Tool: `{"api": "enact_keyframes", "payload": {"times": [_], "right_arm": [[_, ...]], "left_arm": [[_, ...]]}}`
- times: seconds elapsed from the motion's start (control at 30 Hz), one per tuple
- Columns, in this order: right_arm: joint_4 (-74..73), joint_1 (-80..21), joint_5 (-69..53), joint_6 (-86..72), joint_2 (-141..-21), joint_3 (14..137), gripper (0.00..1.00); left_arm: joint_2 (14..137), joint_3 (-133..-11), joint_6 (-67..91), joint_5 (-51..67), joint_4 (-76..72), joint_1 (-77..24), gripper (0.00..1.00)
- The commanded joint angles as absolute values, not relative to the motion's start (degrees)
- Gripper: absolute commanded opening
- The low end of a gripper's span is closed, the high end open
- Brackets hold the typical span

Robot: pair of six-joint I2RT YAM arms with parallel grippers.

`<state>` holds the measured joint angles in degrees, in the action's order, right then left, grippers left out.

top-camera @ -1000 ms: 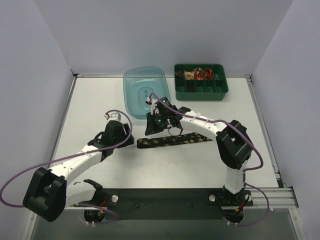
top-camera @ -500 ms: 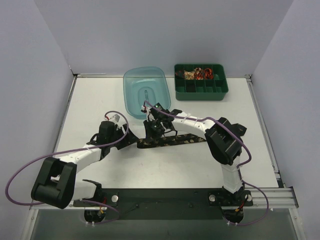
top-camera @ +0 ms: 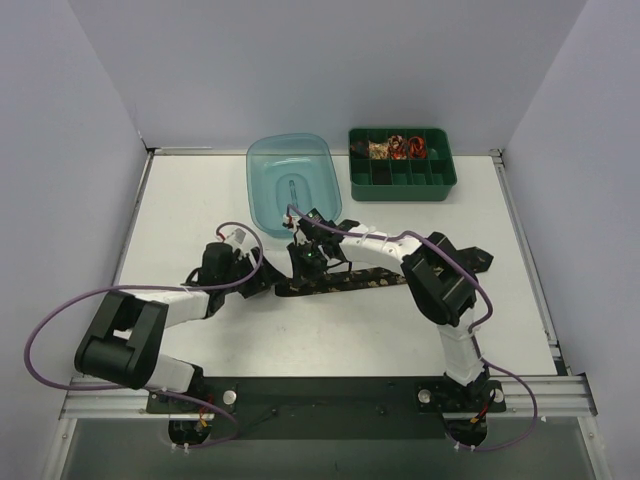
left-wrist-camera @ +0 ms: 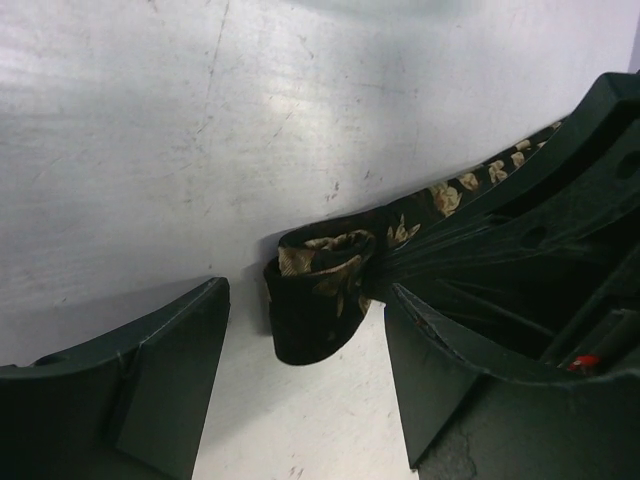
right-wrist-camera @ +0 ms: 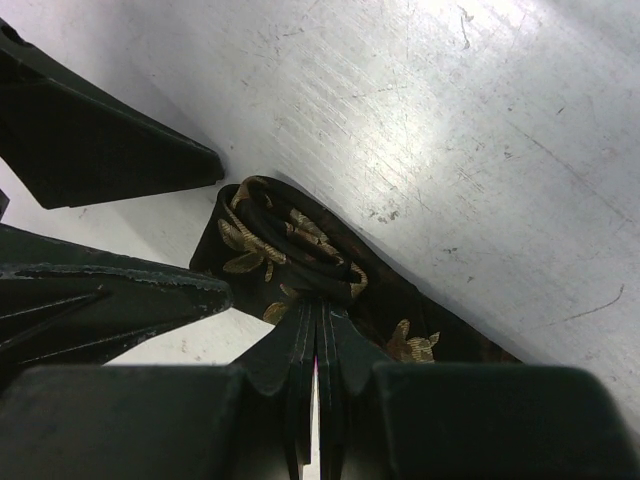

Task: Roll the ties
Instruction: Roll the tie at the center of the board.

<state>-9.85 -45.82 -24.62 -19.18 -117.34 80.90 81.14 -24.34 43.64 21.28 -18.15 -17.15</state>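
Observation:
The black tie [top-camera: 350,281] with gold-tan flowers lies flat across the table's middle, its left end folded into a small roll [right-wrist-camera: 285,240]. My right gripper [top-camera: 306,264] is shut on that rolled end, fingertips pinching the fabric [right-wrist-camera: 318,318]. My left gripper [top-camera: 264,283] is open just left of the roll. In the left wrist view the roll [left-wrist-camera: 318,300] sits between the tips of the spread fingers [left-wrist-camera: 160,375], touching neither. Small red and beige rolled ties [top-camera: 398,147] lie in the green tray.
A green compartment tray [top-camera: 402,178] stands at the back right. A teal plastic tub [top-camera: 290,185] stands behind the grippers, close to the right arm. The purple cables loop beside both arms.
My left gripper has moved right, up to the tie's left end. My right gripper has moved left and down onto that end, which is now folded into a roll.

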Motion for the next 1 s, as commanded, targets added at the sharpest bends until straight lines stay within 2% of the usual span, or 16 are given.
{"api": "enact_keyframes", "payload": {"times": [0.0, 0.17, 0.47, 0.53, 0.7, 0.83, 0.87, 0.97], "right_arm": [[-11.3, -46.1, -23.6, -18.5, -117.9, 82.8, 0.00], [-11.3, -46.0, -22.9, -18.8, -118.4, 83.0, 0.00], [-11.4, -44.9, -22.3, -20.5, -120.1, 83.3, 0.00], [-11.3, -44.8, -22.6, -20.7, -120.3, 83.2, 0.00], [-11.4, -44.7, -22.9, -20.7, -120.8, 83.4, 0.00], [-11.4, -44.6, -22.9, -20.8, -121.2, 83.3, 0.00], [-11.4, -44.6, -22.9, -20.9, -121.3, 83.4, 0.00], [-11.4, -44.6, -23.0, -20.8, -121.5, 83.4, 0.00]], "left_arm": [[84.3, -23.4, 45.1, 23.0, -24.3, -17.0, 0.73], [86.0, -23.4, 45.2, 23.6, -25.4, -17.2, 0.71], [87.5, -21.4, 46.6, 24.0, -28.5, -17.7, 0.59], [88.3, -21.1, 47.2, 24.6, -30.3, -17.8, 0.54], [91.8, -20.7, 48.5, 25.5, -35.1, -18.3, 0.54], [94.3, -20.7, 49.8, 26.0, -38.8, -18.7, 0.45], [94.7, -20.3, 50.0, 26.0, -39.6, -18.7, 0.35], [95.4, -20.0, 50.8, 25.6, -41.3, -18.8, 0.14]]}}
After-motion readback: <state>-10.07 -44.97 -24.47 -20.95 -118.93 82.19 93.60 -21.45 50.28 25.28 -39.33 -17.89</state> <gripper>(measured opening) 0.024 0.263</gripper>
